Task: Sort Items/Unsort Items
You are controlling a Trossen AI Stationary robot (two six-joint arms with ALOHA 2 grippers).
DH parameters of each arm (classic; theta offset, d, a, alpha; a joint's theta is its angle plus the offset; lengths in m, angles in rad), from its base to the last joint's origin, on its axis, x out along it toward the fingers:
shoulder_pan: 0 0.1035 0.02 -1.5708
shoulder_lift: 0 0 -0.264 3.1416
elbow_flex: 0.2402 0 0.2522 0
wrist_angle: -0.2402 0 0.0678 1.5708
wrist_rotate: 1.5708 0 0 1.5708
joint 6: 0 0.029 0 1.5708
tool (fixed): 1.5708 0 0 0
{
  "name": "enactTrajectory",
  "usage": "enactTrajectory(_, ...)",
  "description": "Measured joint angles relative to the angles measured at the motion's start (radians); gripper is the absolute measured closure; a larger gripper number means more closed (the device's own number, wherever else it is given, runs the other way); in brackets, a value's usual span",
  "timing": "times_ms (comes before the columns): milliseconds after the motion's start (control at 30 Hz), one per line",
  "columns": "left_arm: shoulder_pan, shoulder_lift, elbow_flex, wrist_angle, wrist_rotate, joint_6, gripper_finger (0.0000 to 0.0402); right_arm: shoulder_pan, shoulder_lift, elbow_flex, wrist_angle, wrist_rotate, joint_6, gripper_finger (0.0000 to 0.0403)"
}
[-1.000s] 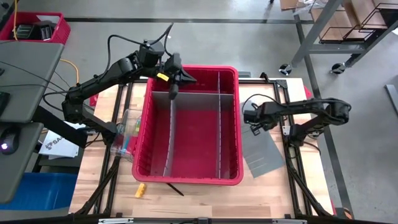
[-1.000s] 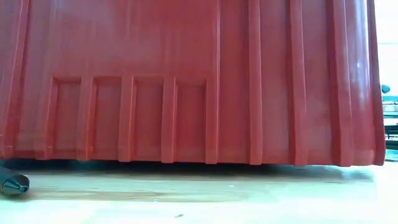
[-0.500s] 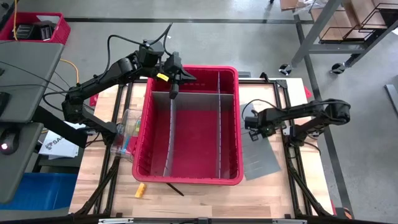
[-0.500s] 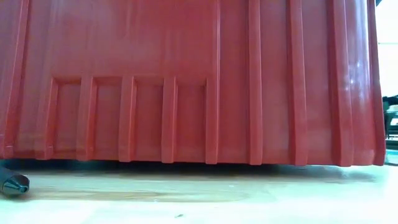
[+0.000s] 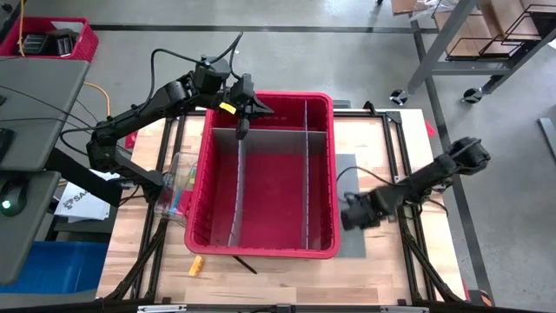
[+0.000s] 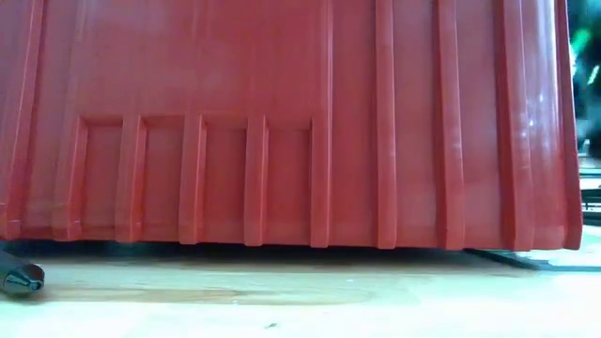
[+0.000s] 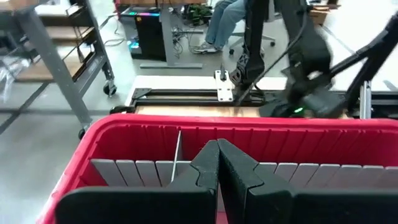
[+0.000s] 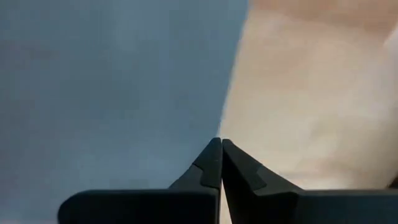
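My left gripper [image 5: 263, 109] [image 7: 217, 149] hangs shut over the far left corner of the red bin [image 5: 261, 239], holding nothing. My right gripper [image 5: 352, 213] [image 8: 219, 143] is shut and points down beside the bin's right wall, its tips over the edge of a flat grey sheet [image 8: 106, 81] lying on the table. The items lie left of and in front of the bin. Coloured pieces sit in a clear container [image 5: 174, 187]. A yellow block [image 5: 197, 265] and a thin dark stick [image 5: 245, 263] [image 6: 19, 278] lie on the table near its front edge. My right gripper's shut fingertips stand at the grey sheet's edge [image 8: 214, 134], coming from above. I cannot tell whether they touch the sheet or the table.
Grey dividers [image 5: 239, 187] split the red bin into compartments. The bin's near wall [image 6: 282, 122] fills the low view. People and desks show beyond the table in the left wrist view. A grey desk with a computer mouse on it stands off the table's left side.
My right gripper has swung toward the table's near edge along the bin's right wall, rolling its wrist and staying shut. A thin dark strip has come into the low view at the bin's right foot.
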Motion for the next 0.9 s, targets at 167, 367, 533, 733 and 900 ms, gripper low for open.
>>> enactTrajectory(167, 0.0, -0.003, 0.0, 0.003, 0.106, 0.059, 0.0401, 0.124, -0.039, 0.136, -0.135, 0.308, 0.305, 0.0403)
enactTrajectory(367, -0.024, -0.003, 0.0, 0.053, 0.125, -0.029, 0.0401, 0.05, -0.015, 0.057, -0.028, 0.519, 0.287, 0.0403)
enactTrajectory(533, -0.091, -0.008, 0.0, 0.193, 0.127, -0.204, 0.0401, -0.024, -0.016, -0.091, 0.211, 0.634, 0.209, 0.0403)
enactTrajectory(733, -0.18, -0.007, 0.0, 0.328, 0.067, -0.359, 0.0401, -0.016, -0.019, -0.23, 0.522, 0.649, 0.064, 0.0403)
enactTrajectory(900, -0.235, -0.009, 0.0, 0.383, 0.034, -0.446, 0.0402, 0.102, -0.024, -0.239, 0.486, 0.541, 0.043, 0.0403)
